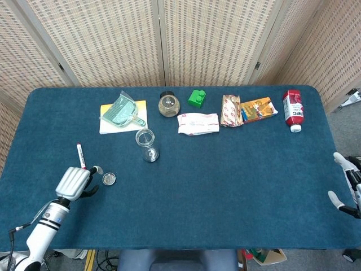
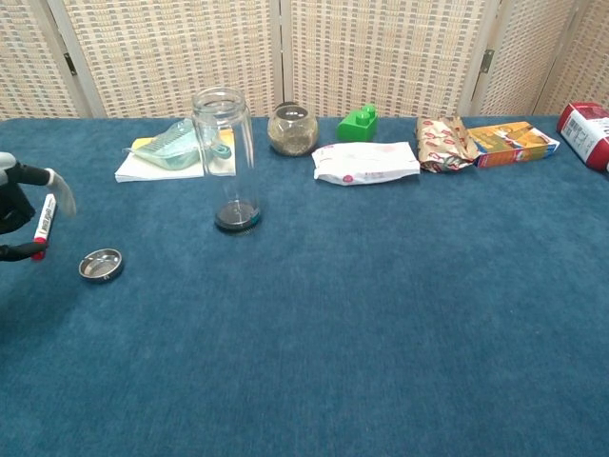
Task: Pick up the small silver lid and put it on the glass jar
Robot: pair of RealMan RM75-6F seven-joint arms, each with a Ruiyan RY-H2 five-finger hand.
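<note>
The small silver lid (image 1: 109,179) (image 2: 100,265) lies flat on the blue table, left of centre. The empty glass jar (image 1: 146,144) (image 2: 226,157) stands upright behind and to the right of it, mouth open. My left hand (image 1: 74,182) (image 2: 24,205) hovers just left of the lid with its fingers apart, holding nothing and not touching the lid. It partly covers the red marker (image 1: 80,154) (image 2: 43,219). My right hand (image 1: 346,186) sits at the table's far right edge, fingers spread and empty; it is absent from the chest view.
Along the back stand a green dustpan (image 1: 120,110) on a yellow-white pad, a round jar of grains (image 1: 168,105), a green block (image 1: 197,97), a white packet (image 1: 198,122), snack packs (image 1: 231,110), an orange box (image 1: 259,109) and a red-and-white bottle (image 1: 293,109).
</note>
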